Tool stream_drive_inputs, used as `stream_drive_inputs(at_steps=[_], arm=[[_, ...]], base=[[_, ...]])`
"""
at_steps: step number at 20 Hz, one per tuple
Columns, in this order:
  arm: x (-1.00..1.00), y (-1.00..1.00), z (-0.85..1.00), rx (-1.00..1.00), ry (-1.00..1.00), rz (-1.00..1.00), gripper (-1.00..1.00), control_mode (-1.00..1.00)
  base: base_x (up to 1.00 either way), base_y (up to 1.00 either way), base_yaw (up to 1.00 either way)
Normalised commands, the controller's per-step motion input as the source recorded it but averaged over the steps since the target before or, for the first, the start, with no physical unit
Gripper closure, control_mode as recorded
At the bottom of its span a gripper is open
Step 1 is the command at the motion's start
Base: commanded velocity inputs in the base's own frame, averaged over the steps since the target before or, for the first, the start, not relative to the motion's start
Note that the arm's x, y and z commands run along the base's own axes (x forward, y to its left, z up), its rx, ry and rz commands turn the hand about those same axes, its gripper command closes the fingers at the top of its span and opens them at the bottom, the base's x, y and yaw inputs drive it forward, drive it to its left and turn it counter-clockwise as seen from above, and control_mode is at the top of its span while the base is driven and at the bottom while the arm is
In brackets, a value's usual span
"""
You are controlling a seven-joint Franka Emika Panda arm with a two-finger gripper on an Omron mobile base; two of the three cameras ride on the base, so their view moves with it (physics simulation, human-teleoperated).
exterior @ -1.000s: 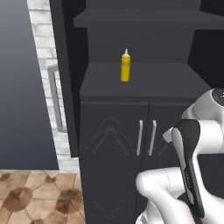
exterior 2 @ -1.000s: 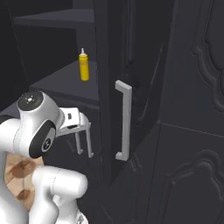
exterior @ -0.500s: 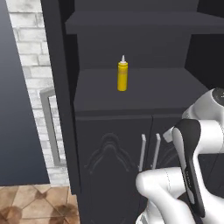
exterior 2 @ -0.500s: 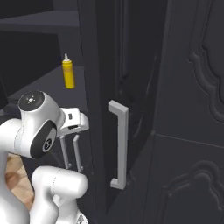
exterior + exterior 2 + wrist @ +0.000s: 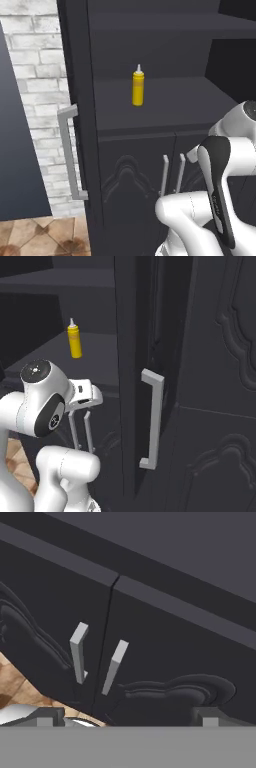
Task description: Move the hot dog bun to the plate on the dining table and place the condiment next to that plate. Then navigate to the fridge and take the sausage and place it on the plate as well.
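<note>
The condiment (image 5: 138, 87) is a small yellow squeeze bottle with a pointed nozzle. It stands upright and alone on the dark shelf of a black cabinet (image 5: 165, 102), and the right base view shows the condiment (image 5: 74, 341) from the other side. My gripper (image 5: 127, 717) is open, its finger tips wide apart with nothing between them. It hangs low in front of the cabinet's lower doors, well below the bottle. The hot dog bun, plate, dining table, fridge and sausage are out of view.
Two slim grey handles (image 5: 80, 652) sit side by side on the lower double doors (image 5: 171, 172). A tall open black cabinet door with a long grey handle (image 5: 152, 421) stands beside the shelf. At the left are a white brick wall (image 5: 35, 75), a blue-grey panel (image 5: 20, 150) and brown tiled floor (image 5: 35, 237).
The whole picture has shifted in both base views, so the base has driven; the black cabinet and the bottle now appear nearer. The gripper stays open.
</note>
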Motion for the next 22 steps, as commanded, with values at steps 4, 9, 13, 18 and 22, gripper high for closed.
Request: stream_drive_inputs(at_steps=[4, 9, 13, 18, 22], arm=[[0.00, 0.00, 0.00, 0.00, 0.00, 0.00, -1.00, 1.00], [0.00, 0.00, 0.00, 0.00, 0.00, 0.00, -1.00, 1.00], [0.00, 0.00, 0.00, 0.00, 0.00, 0.00, -1.00, 1.00], [0.00, 0.00, 0.00, 0.00, 0.00, 0.00, -1.00, 1.00], [0.00, 0.00, 0.00, 0.00, 0.00, 0.00, -1.00, 1.00]], base=[[0.37, 0.41, -0.18], [0.45, 0.27, -0.17], [0.49, 0.12, -0.12], [0.63, 0.19, -0.09], [0.71, 0.32, -0.09]])
